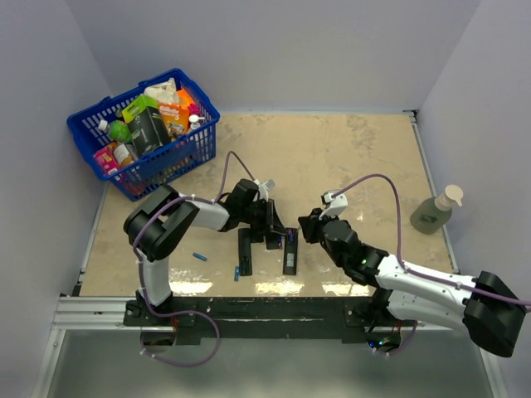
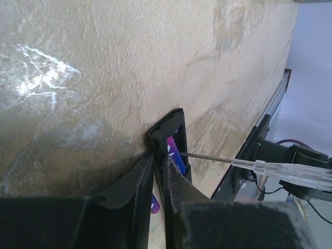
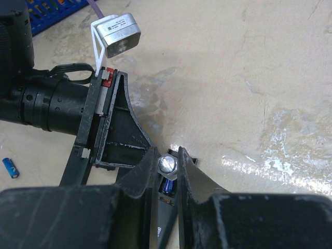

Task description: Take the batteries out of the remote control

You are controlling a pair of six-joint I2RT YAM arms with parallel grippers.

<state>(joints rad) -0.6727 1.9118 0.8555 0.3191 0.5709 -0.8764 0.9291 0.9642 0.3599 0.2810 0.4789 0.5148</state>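
Far left, blue basket [image 1: 178,157] packed with cartons and bottles; labels too small to read. Pump bottle [image 1: 433,214] stands at the right edge of the tabletop [image 1: 348,157]. Open remote [image 1: 289,253] has one blue battery [image 2: 175,154] seated in its compartment. Two loose batteries [image 1: 200,256] lie on the tabletop near the second remote [image 1: 245,251]. Clear screwdriver [image 2: 282,170] is clamped in the right fingers [image 3: 139,179], tip at the seated battery. The left fingers [image 2: 137,181] are nearly together, pinching the open remote's wall.

Black remote [image 1: 289,253], flat on the counter [image 1: 348,166], back open; I see one blue battery [image 2: 175,154] seated inside. Two loose batteries [image 1: 200,256], also blue, lie to its left.
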